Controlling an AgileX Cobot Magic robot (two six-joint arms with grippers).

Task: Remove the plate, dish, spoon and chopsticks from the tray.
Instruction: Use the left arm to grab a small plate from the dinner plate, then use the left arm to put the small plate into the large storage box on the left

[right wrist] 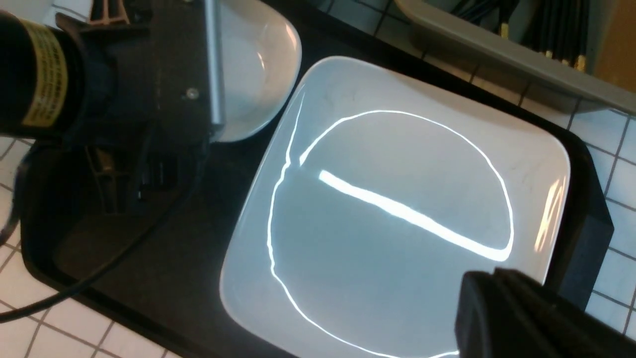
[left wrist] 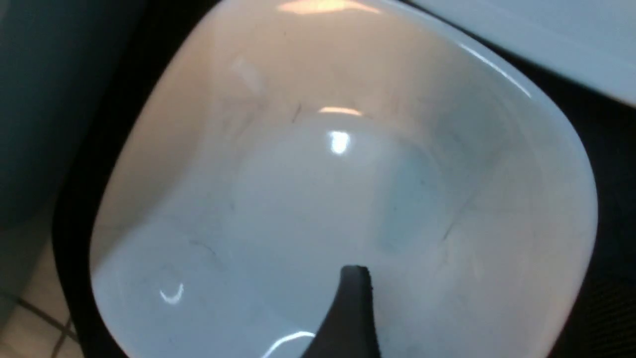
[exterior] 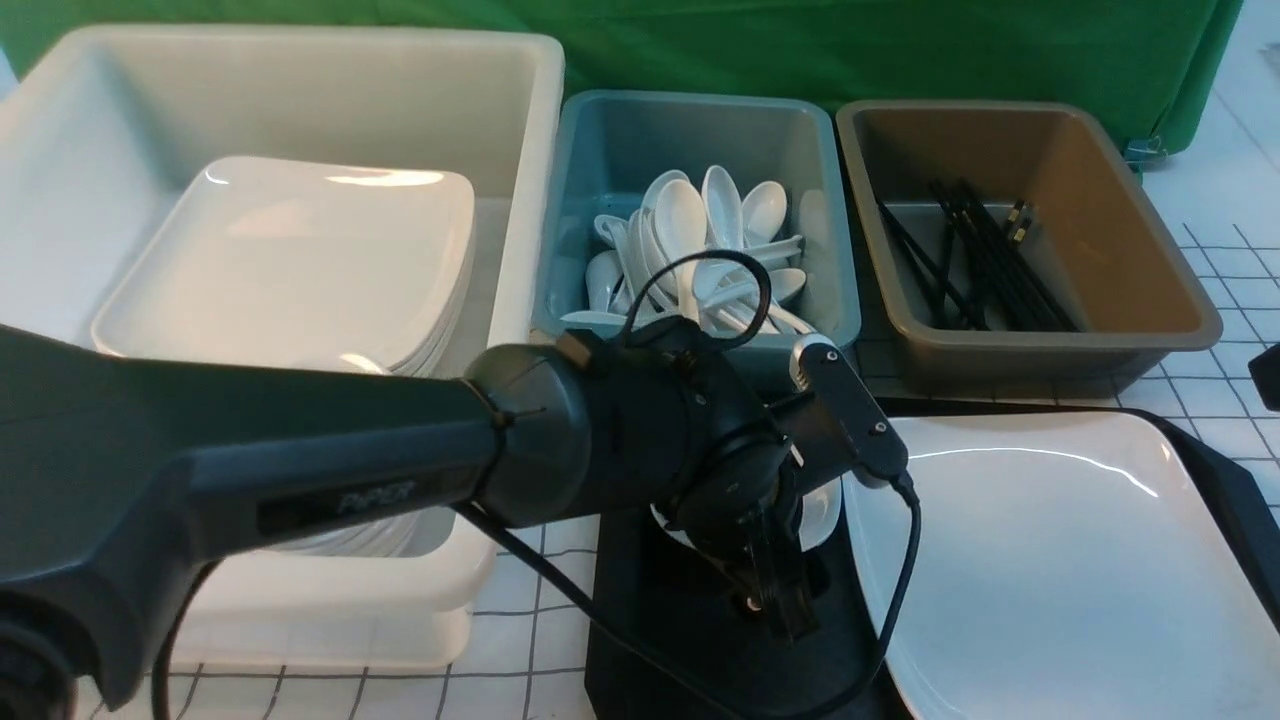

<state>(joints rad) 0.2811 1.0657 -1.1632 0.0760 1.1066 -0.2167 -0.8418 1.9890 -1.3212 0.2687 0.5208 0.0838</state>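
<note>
The black tray [exterior: 640, 570] sits on a white gridded bench [exterior: 1220, 400], and two pieces lie on it. The large white plate [exterior: 1050, 560] lies flat and fills the tray's right half, its rim close to the tray's far and right edges. It looks glazed, stiff, fairly heavy and breakable. Being so shallow, it probably offers only a pinch on the rim, and the slick glaze could let it slip or tip. The small dish [left wrist: 318, 189] stands toward the tray's far left corner, just beside the plate. It should be lighter, and its steeper wall suits one finger inside and one outside.

The left gripper [exterior: 770, 600] hangs over the dish. One finger [left wrist: 354, 308] shows alone inside it, so the jaws read as parted, holding nothing. The right gripper [right wrist: 497, 308] is closed and empty near the plate's rim.

No spoon or chopsticks show on the tray. Room is tight: the teal tub [exterior: 690, 120] and brown tub [exterior: 1100, 170] crowd the tray's far edge.
</note>
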